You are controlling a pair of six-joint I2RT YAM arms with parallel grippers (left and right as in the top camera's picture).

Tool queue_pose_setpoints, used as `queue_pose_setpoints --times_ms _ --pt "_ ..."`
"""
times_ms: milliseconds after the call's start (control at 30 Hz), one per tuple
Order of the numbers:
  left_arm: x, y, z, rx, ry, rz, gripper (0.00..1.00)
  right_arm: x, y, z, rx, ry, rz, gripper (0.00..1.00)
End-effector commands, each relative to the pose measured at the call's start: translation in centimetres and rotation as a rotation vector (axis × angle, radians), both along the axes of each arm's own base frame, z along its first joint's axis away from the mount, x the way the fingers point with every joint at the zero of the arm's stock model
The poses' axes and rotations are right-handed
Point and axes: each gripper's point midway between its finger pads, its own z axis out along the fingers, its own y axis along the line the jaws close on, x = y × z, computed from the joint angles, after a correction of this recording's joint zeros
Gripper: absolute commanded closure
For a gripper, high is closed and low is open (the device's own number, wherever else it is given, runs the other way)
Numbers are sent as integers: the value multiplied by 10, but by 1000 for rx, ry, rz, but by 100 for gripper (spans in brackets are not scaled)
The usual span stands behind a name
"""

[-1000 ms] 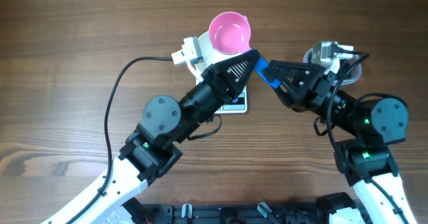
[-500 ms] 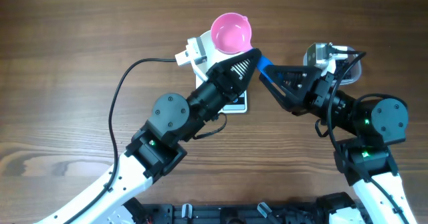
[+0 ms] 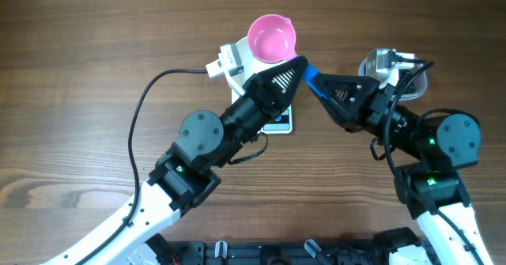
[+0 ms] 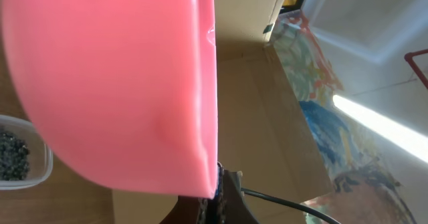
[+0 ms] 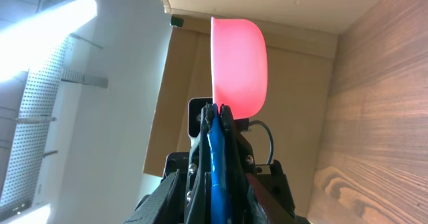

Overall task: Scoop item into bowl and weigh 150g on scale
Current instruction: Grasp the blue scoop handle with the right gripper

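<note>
The right jaws have narrowed, and now pinch the blue handle (image 3: pixel 311 75) of the pink scoop (image 3: pixel 272 39). The left jaws hold the scoop, pressed tight, at upper centre. It looks like a handover. The beads (image 4: pixel 12 154) lie unscooped in the tub (image 4: pixel 45 164), upper right. The scale (image 3: pixel 280 123) shows under the left arm.

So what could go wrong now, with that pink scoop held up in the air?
1. The left gripper and right gripper both meet at the blue handle of the empty pink scoop. If one lets go before the other grips firmly, the scoop could drop.
2. Their fingertips sit very close together, so the arms might bump or tug against each other.
</note>
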Motion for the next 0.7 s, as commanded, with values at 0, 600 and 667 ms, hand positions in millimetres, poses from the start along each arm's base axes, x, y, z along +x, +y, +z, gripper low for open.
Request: queue_pose_setpoints --times_ms 0,600,667 --pt "1 1 3 -8 -4 17 96 1 0 7 -2 -33 -15 71" --pt "1 1 3 -8 -3 16 83 -1 1 6 -9 -31 2 96" --pt "-1 -1 3 -5 -7 -5 18 -1 1 6 -18 -47 -3 96"
